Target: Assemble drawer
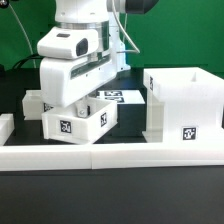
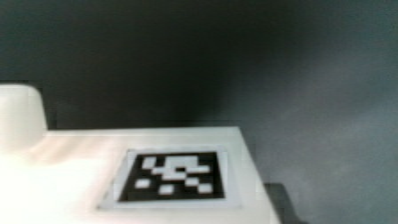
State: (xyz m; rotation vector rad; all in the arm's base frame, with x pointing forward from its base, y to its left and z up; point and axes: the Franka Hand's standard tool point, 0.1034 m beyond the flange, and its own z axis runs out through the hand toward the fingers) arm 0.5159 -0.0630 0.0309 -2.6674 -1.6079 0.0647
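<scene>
Here, in the exterior view, the white two-finger gripper [image 1: 80, 98] hangs low over a shallow white plastic tray [image 1: 75, 120], which is tilted over the black table [image 1: 110, 195], its square black-and-white tag facing the camera. The fingertips are lost behind the tray's rim, so an onlooker cannot tell whether the jaws are apart or clamped on it. The tall, open-sided white plastic housing [image 1: 180, 100] stands upright well apart, toward the exterior view's right. The flat marker board [image 1: 118, 97] lies behind, between the two, and a long low white wall strip [image 1: 110, 155] runs along the front. In the wrist view, a blurred printed tag [image 2: 175, 175] on a pale flat face of the tray [image 2: 71, 150] fills the foreground. A rounded white shape [image 2: 16, 115] at the edge is too unclear to name. The step in hand looks like carrying this tray. The next move would call for setting it down flat on the table, left of the housing.
</scene>
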